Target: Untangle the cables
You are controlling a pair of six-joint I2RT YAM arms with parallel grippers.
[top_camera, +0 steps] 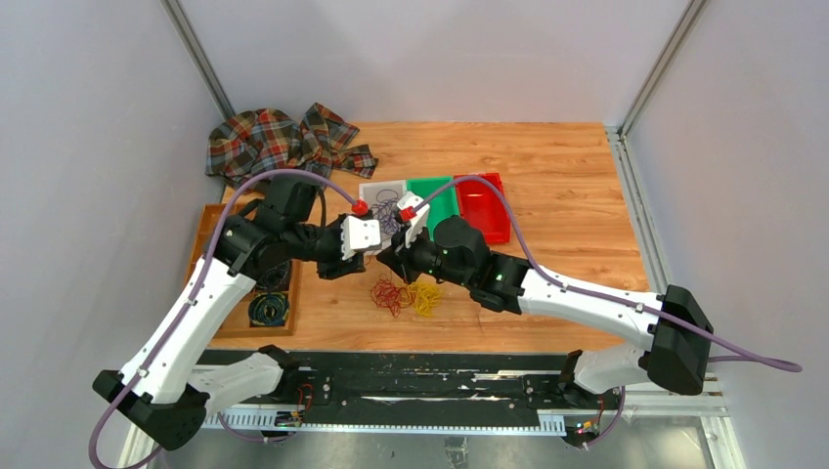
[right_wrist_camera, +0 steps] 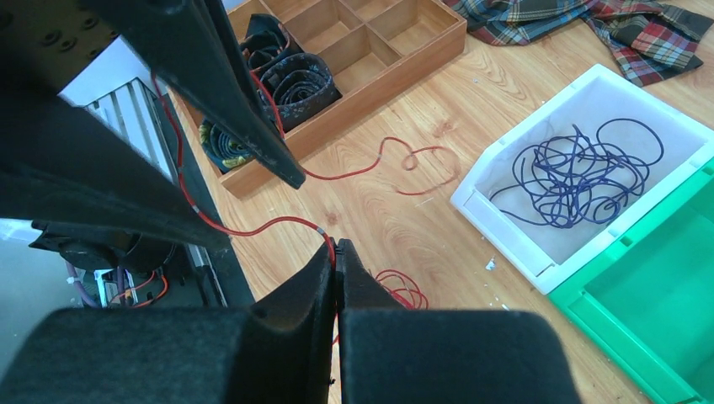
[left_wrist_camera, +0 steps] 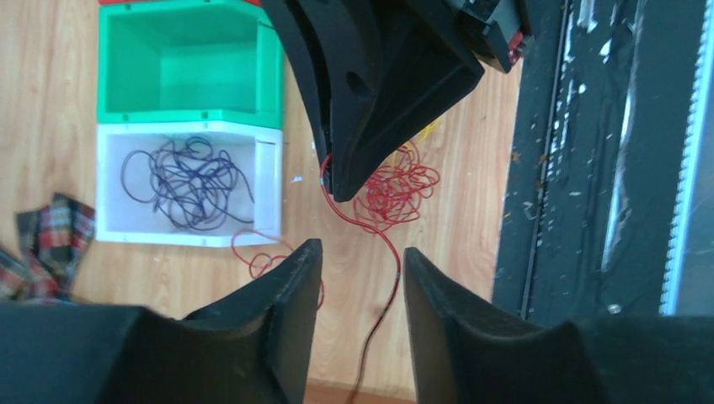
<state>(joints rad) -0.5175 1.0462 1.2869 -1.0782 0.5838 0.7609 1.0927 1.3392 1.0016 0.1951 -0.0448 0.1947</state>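
- The left pincer (left_wrist_camera: 362, 249) stands open. A thin red wire (right_wrist_camera: 278, 220) runs through the gap between its two black fingers, and neither finger is clamped on it.
- The right pincer (right_wrist_camera: 335, 248) is pressed closed on that same red wire, nipping it at the very tips.
- From the closed tips the wire loops off toward 9 o'clock. In the left wrist view its far end runs out past the bottom edge, so I can't see where it stops.
- A loose heap of thin red and yellow-orange wires (top_camera: 406, 296) lies on the wooden worktop (top_camera: 547, 166), at 6 o'clock from both pincers. Up close, the right pincer hides most of the yellow strands.
- A tangle of thin purple wires (right_wrist_camera: 581, 172) sits inside the white plastic bin (left_wrist_camera: 185, 129), at 12 o'clock from the heap.
- A green plastic bin (left_wrist_camera: 103, 59) touches the white one, and a red plastic bin (top_camera: 484, 210) follows it toward 3 o'clock.
- A wooden compartment tray (right_wrist_camera: 370, 101) at 9 o'clock holds dark rolled-up cloths (right_wrist_camera: 299, 80), partly hidden from above by the left arm.
- A crumpled plaid cloth (top_camera: 279, 142) lies at 11 o'clock.
- From above, the wire between the pincers is too fine to make out.
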